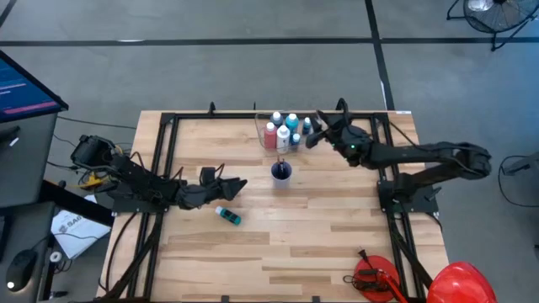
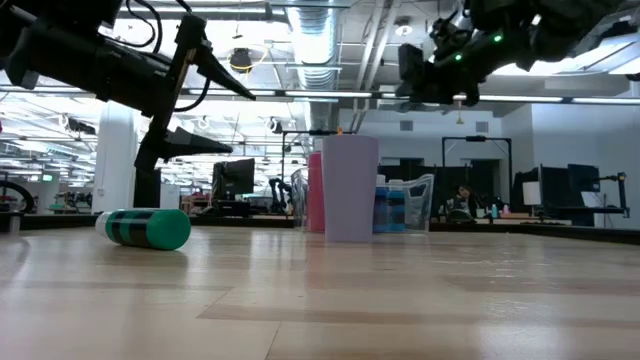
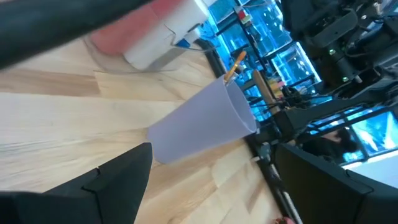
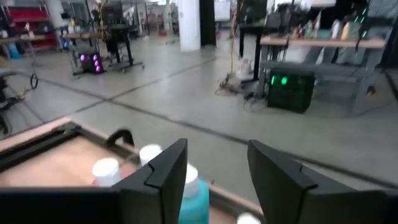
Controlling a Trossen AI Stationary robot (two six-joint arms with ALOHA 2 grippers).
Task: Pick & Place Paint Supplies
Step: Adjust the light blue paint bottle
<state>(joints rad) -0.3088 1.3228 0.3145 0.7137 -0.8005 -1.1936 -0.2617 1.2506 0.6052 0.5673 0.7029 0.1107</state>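
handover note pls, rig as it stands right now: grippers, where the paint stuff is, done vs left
Left gripper: open, empty, low over the table beside the teal bottle lying on its side.
Right gripper: jaws apart, nothing held, above the clear tub at the far edge.
Supplies: red bottle, larger light blue bottle and other white-capped bottles stand in the tub. The purple cup stands in front of it.
Done: most bottles are in the tub.
Left: the teal bottle is still out on the table.
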